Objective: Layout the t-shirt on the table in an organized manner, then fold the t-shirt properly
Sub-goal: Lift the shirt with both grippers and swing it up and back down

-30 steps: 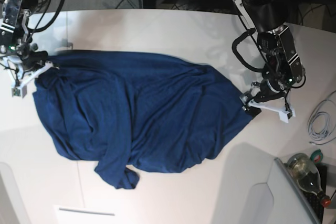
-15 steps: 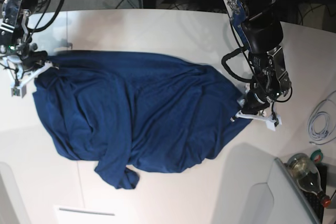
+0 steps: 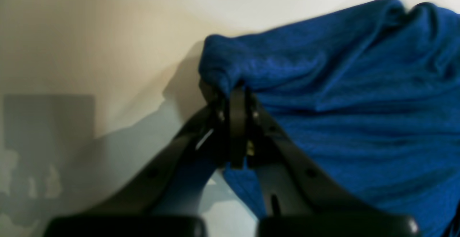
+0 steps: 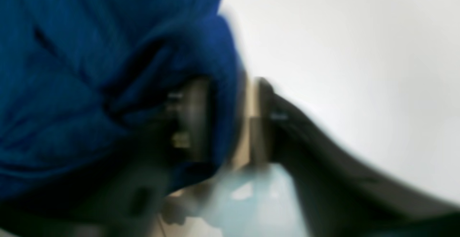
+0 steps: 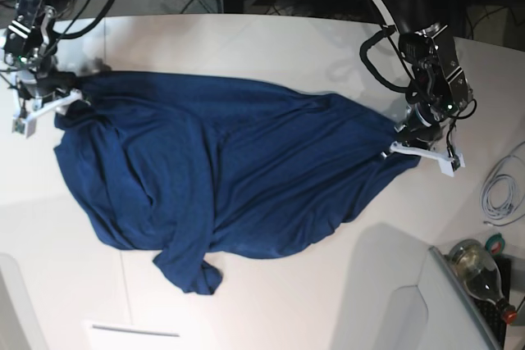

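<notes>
Here the t-shirt (image 5: pixel 221 170), a plain navy garment of soft, thin knit, is spread wide across the smooth white table (image 5: pixel 271 47), its surface broken by long shallow folds and a small bunched lump at its near edge. The left gripper (image 3: pixel 235 96) is seen clenched on the fabric: its two dark, tapering plastic fingers (image 3: pixel 287 154) are pressed together with a pinch of blue cloth caught between the tips, and the cloth is drawn up into a rounded, draped ridge just above and to the side of them. In the base view this gripper (image 5: pixel 402 143) is found at one far corner of the shirt, the cloth pulled into a taut point toward it.

The right gripper (image 4: pixel 230 122) is shown only in heavy blur; a rolled hem of blue fabric lies between its two dark fingers (image 4: pixel 287 122), with a pale gap visible beside the cloth, so whether the cloth is gripped or let go cannot be told. In the base view this gripper (image 5: pixel 51 100) sits at the opposite corner of the shirt, touching its edge.

Beyond the left gripper, a coiled grey cable (image 5: pixel 500 190) and a glass bottle (image 5: pixel 480 272) are seen.
</notes>
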Robot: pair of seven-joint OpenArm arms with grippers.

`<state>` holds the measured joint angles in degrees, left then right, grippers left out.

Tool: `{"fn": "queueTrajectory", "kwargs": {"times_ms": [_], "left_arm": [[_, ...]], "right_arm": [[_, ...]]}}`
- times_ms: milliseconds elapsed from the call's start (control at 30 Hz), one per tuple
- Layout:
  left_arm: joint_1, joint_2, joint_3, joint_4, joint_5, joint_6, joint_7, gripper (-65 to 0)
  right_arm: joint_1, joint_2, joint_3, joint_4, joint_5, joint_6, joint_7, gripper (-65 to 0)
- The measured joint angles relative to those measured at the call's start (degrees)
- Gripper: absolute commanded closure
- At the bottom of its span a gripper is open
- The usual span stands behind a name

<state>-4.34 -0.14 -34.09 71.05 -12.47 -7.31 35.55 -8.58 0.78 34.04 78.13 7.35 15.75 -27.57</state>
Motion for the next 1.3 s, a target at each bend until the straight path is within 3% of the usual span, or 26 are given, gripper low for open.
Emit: {"fn": "queueTrajectory", "kwargs": {"times_ms": [100, 267, 467, 533, 667, 733, 800, 833, 900, 967, 1133, 1300], "left_arm": [[1.27, 0.13, -0.22, 0.63, -0.2, -0.09, 0.24, 0.0], [2.23, 0.09, -0.04, 0.63, 0.0, 0.02, 0.22, 0.0], [2.14, 0.09, 0.0, 0.46, -0.04, 0.0, 0.22, 0.0], [2.14, 0.07, 0.0, 0.46, -0.04, 0.0, 0.22, 0.0], [2.29, -0.04, -0.04, 0.46, -0.04, 0.0, 0.2, 0.0], [2.8, -0.02, 0.02, 0.48, -0.07, -0.11, 0.2, 0.0], [3.37, -0.07, 0.0, 0.52, -0.04, -0.11, 0.22, 0.0], [3.41, -0.04, -0.07, 0.52, -0.04, 0.0, 0.24, 0.0], [3.41, -0.07, -0.33, 0.68, -0.02, -0.02, 0.22, 0.0], [3.63, -0.13, -0.33, 1.7, -0.04, -0.04, 0.26, 0.0], [7.78, -1.2, -0.26, 15.61, -0.2, -0.2, 1.31, 0.0], [12.46, -1.09, 0.39, 26.29, -0.39, -0.46, 6.36, 0.0]], "right_arm": [[-1.64, 0.0, 0.5, 3.65, 1.49, 2.67, 0.83, -51.6], [-6.71, -0.11, 0.5, 6.58, 11.02, 3.13, 0.42, -52.7], [-6.38, -1.42, 0.0, 3.37, 12.24, 1.03, 0.46, -52.5], [-6.67, -1.79, -0.02, 3.17, 12.15, 1.01, 0.33, -49.4], [-6.69, -1.53, 0.26, 3.17, 12.02, 0.96, 0.52, -32.7], [-6.69, -1.55, 0.26, 2.45, 12.09, 0.96, 0.66, -22.4], [-6.88, -1.73, 0.26, 1.73, 12.0, 0.96, 0.37, -5.1], [-7.06, -1.73, 0.26, 1.75, 12.02, 0.96, 0.31, 0.0], [-7.45, -1.66, 0.46, 2.36, 12.09, 0.96, -0.2, -2.1], [-7.93, -1.53, 0.48, 4.96, 12.11, 0.94, -4.31, 0.0], [-7.67, -1.44, 7.91, 14.97, 12.81, 1.22, -10.01, 0.0], [-7.67, -1.16, 12.2, 18.62, 12.57, 1.25, -21.55, 0.0]]}}
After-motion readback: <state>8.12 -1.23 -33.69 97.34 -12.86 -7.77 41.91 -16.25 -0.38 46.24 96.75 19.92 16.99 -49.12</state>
